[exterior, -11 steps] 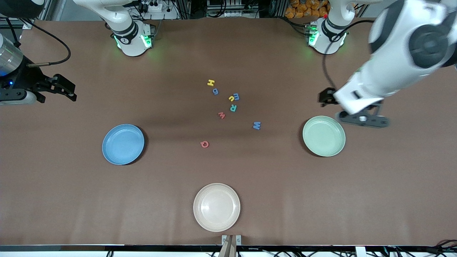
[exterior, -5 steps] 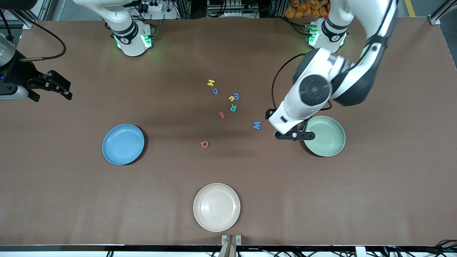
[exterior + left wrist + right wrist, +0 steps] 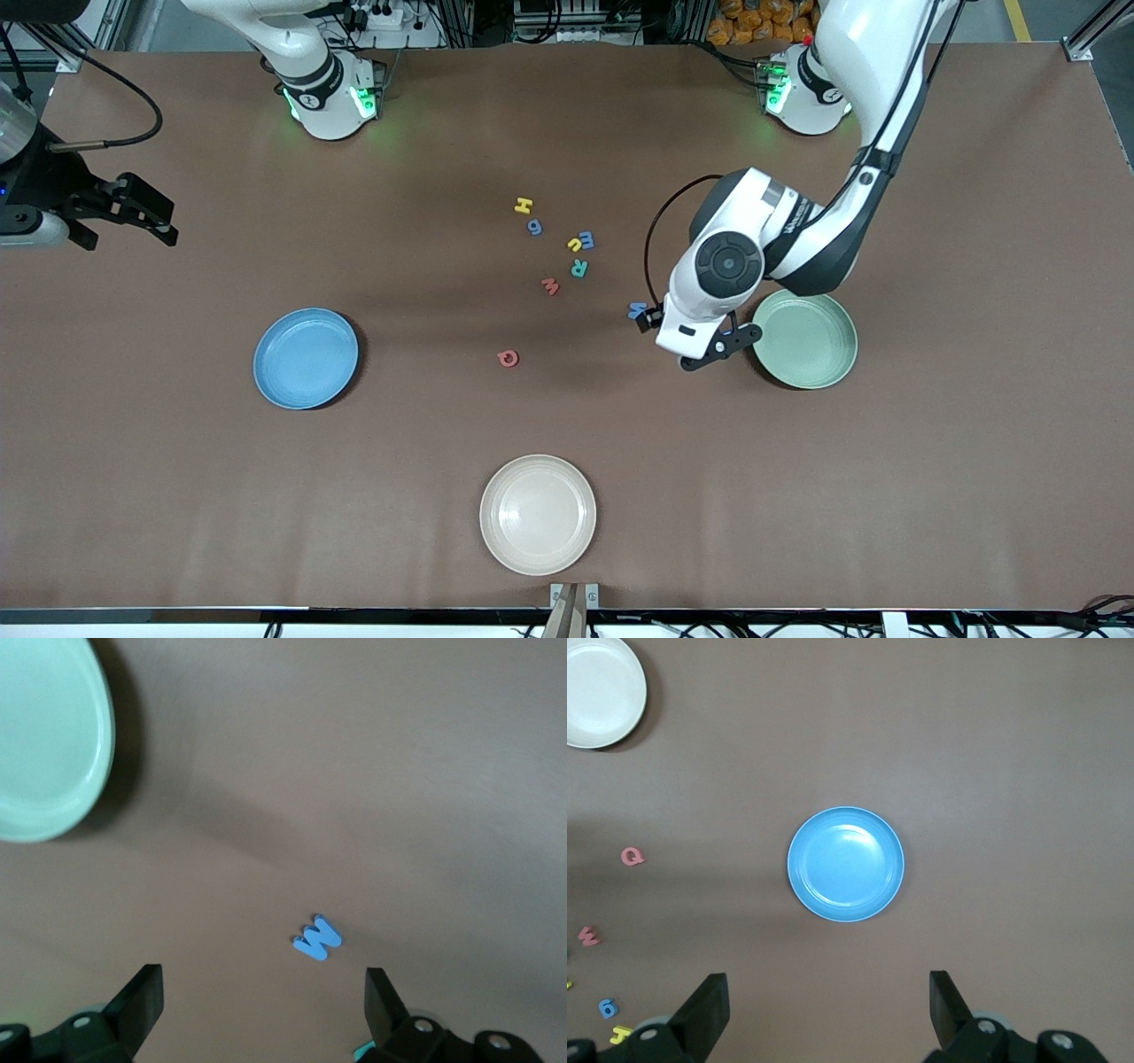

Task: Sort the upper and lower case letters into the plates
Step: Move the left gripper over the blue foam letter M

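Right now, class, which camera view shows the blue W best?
The left wrist view: the blue W lies whole and unobstructed on the table between the open left gripper's fingers. The front view shows most of it beside the arm. The right wrist view does not show it.

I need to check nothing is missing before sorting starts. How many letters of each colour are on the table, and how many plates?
Yellow letters: 2
Blue letters: 3
Red-pink letters: 2
Teal letters: 1
Plates: 3 (blue, mint green, cream)
Total: 8 letters, 3 plates, 11 things
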### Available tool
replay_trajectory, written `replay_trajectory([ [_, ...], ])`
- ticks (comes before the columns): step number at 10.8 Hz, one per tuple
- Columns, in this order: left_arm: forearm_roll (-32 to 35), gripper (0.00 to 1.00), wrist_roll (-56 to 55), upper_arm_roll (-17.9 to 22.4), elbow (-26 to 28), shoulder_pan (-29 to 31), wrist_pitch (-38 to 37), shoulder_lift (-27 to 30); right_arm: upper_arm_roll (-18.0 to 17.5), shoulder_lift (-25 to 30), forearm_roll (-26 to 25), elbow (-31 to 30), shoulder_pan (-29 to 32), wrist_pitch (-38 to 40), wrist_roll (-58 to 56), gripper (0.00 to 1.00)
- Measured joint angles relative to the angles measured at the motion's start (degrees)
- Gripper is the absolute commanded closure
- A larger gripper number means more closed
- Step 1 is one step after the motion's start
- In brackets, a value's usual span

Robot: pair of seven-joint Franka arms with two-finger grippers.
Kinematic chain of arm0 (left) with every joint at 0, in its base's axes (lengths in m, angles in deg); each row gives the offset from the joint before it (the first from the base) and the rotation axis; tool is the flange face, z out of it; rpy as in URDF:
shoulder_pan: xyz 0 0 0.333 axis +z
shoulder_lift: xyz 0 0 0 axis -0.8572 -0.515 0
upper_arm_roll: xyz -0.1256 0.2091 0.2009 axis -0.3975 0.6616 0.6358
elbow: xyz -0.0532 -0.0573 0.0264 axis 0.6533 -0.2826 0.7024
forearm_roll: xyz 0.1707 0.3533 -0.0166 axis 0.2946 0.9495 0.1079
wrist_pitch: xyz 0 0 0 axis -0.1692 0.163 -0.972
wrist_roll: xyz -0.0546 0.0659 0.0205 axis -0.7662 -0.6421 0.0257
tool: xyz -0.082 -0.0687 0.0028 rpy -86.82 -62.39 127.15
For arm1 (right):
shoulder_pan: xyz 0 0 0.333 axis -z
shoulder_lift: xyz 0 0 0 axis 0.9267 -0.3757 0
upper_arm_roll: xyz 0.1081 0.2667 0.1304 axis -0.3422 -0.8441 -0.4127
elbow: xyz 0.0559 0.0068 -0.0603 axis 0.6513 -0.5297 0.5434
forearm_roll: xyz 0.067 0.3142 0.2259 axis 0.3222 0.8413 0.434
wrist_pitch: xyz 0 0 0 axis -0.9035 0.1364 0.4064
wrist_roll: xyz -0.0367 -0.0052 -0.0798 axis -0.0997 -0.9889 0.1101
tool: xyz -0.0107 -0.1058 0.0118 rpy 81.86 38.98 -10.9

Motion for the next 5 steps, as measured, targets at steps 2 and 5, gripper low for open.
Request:
replay_trajectory([
  [2,0.9,0.00,-2.3,0.0,0.2,-0.9,1.2,-1.7,0.1,-0.3,0.0,0.0,0.3,0.1,-0.1,0.00],
  [5,6.5,0.00,9.2,-0.2,1.1,-3.9,5.0,-2.6,0.1,-0.5,0.0,0.0,0.3,0.1,-0.1,0.00],
])
